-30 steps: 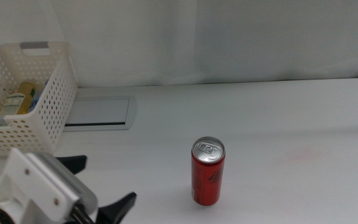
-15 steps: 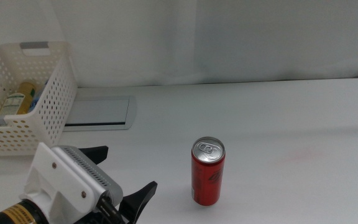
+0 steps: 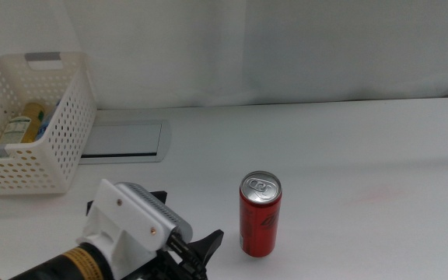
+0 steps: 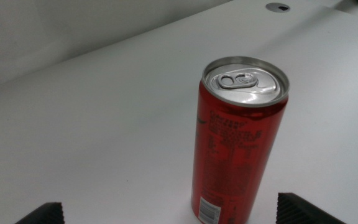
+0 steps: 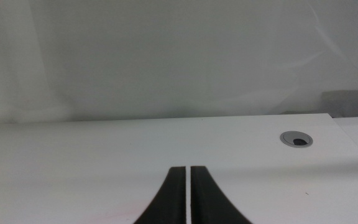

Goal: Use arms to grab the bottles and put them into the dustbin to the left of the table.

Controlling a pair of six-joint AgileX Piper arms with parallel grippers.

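Left tool (image 3: 185, 237) gapes wide, empty, near the upright red can (image 3: 260, 215); dustbin (image 3: 49, 155) well apart.

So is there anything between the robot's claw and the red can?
No. In the middle view, only bare white table separates the left end effector from the red can.

Left arm (image 3: 92, 260): white ribbed housing w/ screws, yellow-labelled black body, black tool (image 3: 185, 249) fingers
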